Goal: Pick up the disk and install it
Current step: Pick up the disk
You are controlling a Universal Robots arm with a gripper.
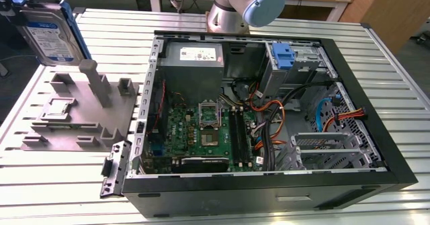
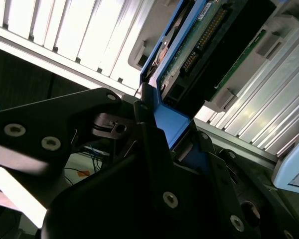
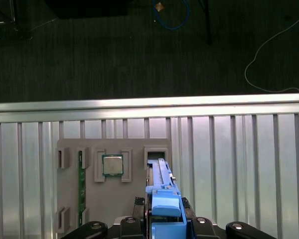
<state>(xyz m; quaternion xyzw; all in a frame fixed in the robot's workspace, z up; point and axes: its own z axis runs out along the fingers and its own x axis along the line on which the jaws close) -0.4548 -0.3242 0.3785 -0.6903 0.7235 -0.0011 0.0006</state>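
Claw (image 3: 165,221) gripping the disk (image 1: 48,33) by its blue edge.
Grey holder (image 1: 80,109) lies below the claw, apart from the disk; computer case (image 1: 235,197) stands well apart.

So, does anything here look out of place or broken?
Nothing looks spilled or broken. The one odd sight is the disk, up in the air on edge above the grey parts holder, but the gripper is clamped on its blue rail. The loose cables inside the open computer case look untidy, not damaged.
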